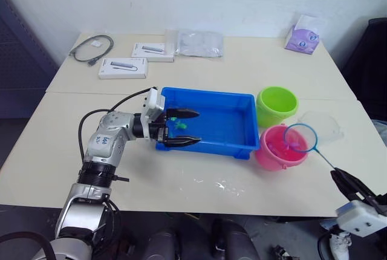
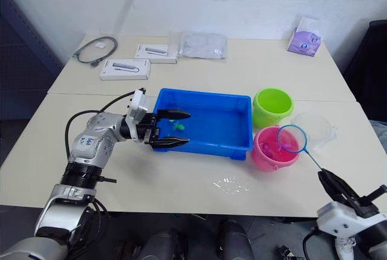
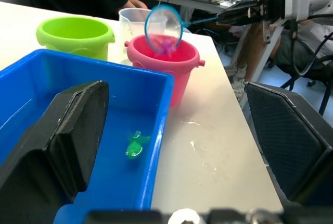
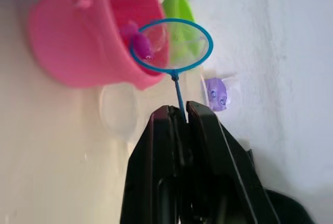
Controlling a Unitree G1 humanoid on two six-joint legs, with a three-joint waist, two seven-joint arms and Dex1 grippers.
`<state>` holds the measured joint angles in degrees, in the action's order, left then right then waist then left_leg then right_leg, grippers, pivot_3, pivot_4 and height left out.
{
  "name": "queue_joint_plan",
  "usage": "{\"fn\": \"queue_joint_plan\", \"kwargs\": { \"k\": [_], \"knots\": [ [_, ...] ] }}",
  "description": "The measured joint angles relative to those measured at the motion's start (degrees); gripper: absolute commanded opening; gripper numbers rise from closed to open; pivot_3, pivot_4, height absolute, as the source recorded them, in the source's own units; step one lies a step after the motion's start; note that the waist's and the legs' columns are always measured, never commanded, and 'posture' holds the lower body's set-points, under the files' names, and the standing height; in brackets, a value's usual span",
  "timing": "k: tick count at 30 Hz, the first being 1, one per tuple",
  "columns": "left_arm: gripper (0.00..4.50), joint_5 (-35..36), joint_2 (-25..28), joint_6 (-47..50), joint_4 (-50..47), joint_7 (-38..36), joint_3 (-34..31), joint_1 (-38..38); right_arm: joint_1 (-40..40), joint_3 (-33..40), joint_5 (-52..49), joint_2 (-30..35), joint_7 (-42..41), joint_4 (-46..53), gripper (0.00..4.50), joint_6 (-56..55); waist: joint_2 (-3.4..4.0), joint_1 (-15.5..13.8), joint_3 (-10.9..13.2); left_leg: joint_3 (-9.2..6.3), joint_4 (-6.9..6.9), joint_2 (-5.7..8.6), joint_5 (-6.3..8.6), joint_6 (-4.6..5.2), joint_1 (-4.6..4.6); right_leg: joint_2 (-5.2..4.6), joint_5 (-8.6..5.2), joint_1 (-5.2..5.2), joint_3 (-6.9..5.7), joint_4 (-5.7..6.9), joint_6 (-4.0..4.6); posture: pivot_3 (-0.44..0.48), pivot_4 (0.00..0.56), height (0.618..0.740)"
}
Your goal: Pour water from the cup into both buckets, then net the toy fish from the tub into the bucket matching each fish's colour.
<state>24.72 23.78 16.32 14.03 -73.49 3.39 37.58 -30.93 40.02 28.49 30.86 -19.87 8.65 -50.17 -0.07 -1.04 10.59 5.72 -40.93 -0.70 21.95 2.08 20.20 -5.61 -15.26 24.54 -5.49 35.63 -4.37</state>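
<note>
Right wrist view: the right claw [image 4: 178, 110] pinches the net [image 4: 171, 45] by its thin handle, hoop poised over the pink bucket [image 1: 279, 147] with a pink fish [image 4: 140, 44] in the mesh. Across the bench [image 1: 54, 163], the left claw [image 1: 185, 128] spreads wide over the tub [image 1: 245, 100] rim, near a green fish [image 3: 135, 146]. The net looks light and whippy; gripping nearer the hoop should steady it.

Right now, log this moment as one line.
right gripper: shut on net over pink bucket | left gripper: open at tub | green fish in tub
</note>
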Motion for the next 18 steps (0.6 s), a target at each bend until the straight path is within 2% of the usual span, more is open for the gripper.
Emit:
{"fn": "queue_joint_plan", "kwargs": {
  "k": [4,9,13,18],
  "knots": [
    [4.47,0.0,0.0,0.0,-0.2,0.1,0.1,-0.1,-0.1,3.4,12.7,0.2,11.4,-0.1,0.0,-2.7,0.0,0.0,0.0,-0.01,0.01,-0.06,-0.02,-0.11,-0.02,0.05,-0.02,0.0,0.06,0.02,0.04,0.0,0.15,0.74],
    [4.47,0.0,0.0,0.0,-1.1,0.4,0.1,-0.9,-1.2,3.6,21.6,2.2,23.5,-0.2,0.0,-5.2,0.0,0.3,0.0,0.01,0.01,-0.09,-0.04,-0.18,-0.04,0.1,-0.04,0.0,0.12,0.05,0.07,0.0,0.15,0.74],
    [4.47,0.0,0.0,0.0,-2.2,0.9,0.1,-1.2,-1.6,3.5,23.3,6.3,28.2,-1.6,0.0,-5.6,0.0,0.7,0.0,0.01,0.01,-0.09,-0.05,-0.19,-0.06,0.12,-0.05,-0.01,0.16,0.06,0.07,0.0,0.15,0.74],
    [4.47,0.0,-0.1,0.0,-2.3,1.6,0.1,-1.3,-0.8,1.7,23.2,10.8,29.5,-3.2,0.0,-4.5,0.0,1.2,0.0,0.01,0.03,-0.11,-0.07,-0.21,-0.07,0.16,-0.05,-0.01,0.18,0.07,0.07,0.0,0.15,0.74]
  ]
}}
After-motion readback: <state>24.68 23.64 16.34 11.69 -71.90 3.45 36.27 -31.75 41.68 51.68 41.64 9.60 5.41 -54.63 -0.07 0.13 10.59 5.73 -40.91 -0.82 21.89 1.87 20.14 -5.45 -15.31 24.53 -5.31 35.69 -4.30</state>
